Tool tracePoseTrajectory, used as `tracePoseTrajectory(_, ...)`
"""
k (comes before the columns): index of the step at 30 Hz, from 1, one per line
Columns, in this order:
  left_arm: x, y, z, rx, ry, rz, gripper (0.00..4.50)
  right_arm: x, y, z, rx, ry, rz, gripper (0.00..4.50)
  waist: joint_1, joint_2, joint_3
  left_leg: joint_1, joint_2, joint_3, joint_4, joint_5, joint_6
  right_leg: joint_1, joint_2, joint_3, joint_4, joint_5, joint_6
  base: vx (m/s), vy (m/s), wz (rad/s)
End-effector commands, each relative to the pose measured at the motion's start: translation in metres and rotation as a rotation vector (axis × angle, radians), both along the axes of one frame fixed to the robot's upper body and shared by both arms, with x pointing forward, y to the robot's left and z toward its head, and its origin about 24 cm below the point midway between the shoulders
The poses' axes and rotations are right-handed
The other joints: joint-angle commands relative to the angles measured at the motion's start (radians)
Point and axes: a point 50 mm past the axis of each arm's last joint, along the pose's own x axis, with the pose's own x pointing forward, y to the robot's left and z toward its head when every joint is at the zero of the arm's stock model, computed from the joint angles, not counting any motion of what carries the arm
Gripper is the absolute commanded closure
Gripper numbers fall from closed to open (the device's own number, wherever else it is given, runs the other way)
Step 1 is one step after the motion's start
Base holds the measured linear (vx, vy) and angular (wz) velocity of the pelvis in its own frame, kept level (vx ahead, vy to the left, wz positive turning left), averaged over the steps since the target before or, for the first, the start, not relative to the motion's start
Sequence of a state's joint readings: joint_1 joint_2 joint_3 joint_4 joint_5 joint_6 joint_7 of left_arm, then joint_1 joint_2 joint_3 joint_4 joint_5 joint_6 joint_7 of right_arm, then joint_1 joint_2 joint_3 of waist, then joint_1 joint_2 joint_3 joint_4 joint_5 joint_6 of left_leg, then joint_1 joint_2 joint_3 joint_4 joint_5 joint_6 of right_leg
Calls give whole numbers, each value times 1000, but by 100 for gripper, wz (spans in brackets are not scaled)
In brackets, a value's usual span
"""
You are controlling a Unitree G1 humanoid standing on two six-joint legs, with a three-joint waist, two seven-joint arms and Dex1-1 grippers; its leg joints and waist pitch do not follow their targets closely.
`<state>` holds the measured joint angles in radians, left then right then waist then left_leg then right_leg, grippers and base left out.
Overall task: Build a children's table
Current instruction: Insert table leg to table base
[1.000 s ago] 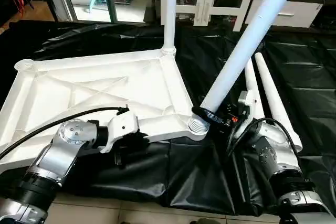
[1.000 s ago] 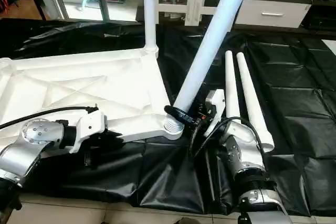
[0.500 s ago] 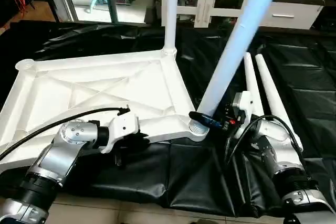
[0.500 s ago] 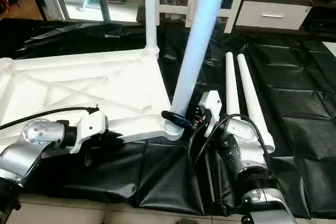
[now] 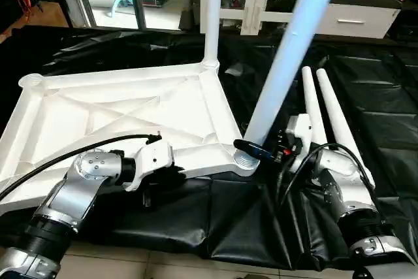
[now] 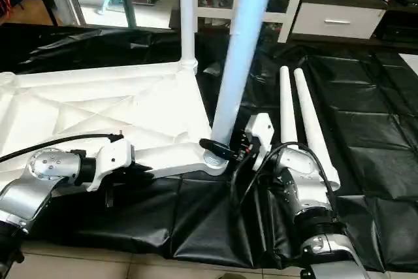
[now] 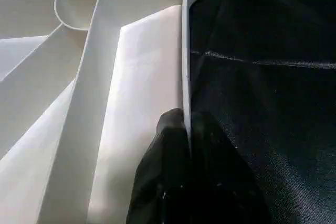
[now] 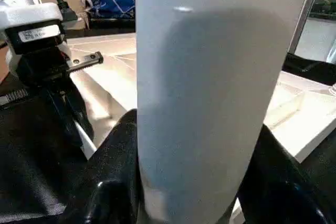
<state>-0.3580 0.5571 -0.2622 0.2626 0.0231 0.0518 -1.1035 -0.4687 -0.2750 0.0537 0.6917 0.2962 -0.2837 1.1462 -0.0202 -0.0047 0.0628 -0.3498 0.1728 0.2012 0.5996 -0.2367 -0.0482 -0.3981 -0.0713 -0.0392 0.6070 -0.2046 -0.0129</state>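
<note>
The white tabletop lies underside up on black sheeting, its X ribs showing. One leg stands upright in the far right corner socket. My right gripper is shut on a second leg just above its threaded end, which sits at the near right corner socket; this leg leans slightly right. In the right wrist view the leg fills the gap between the black fingers. My left gripper is shut on the tabletop's near rim, with fingers on both sides.
Two loose legs lie side by side on the black sheeting right of my right arm. White cabinets and a glass door stand along the back. Tiled floor shows at the near edge.
The leg in my right gripper has swung from a strong rightward lean to nearly upright over the near right socket. My left gripper has stayed on the rim.
</note>
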Motion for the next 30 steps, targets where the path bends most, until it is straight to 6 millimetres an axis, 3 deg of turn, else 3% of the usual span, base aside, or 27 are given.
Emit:
tracePoseTrajectory(1, 3, 4, -1, -21, -26, 59, 450, -24, -16, -58, -176, 285, -45, 261, -5, -1, -17, 6, 72, -41, -104, -345, 26, 2, -79, 57, -110, -518, -177, 0, 0, 0)
tracePoseTrajectory(4, 3, 3, -1, -22, -26, 60, 450, -23, -15, -56, -171, 281, -42, 261, -7, -3, -18, 7, 73, -43, -106, -365, 19, 1, -79, 57, -112, -531, -168, 0, 0, 0)
tracePoseTrajectory(8, 3, 3, -1, -24, -26, 63, 450, -21, -13, -55, -169, 273, -40, 261, -9, -2, -22, 7, 74, -40, -111, -352, 20, 5, -77, 55, -109, -455, -186, 0, 0, 0)
tracePoseTrajectory(21, 2, 4, -3, -29, -31, 82, 450, -19, -12, -53, -162, 259, -51, 261, -8, -1, -26, 8, 74, -39, -109, -356, 18, 5, -79, 56, -112, -464, -191, 0, 0, 0)
tracePoseTrajectory(30, 1, 2, -5, -40, -34, 95, 450, -18, -13, -52, -158, 250, -64, 261, -6, -1, -36, 5, 74, -36, -105, -312, 30, 12, -79, 55, -105, -410, -207, 0, 0, 0)
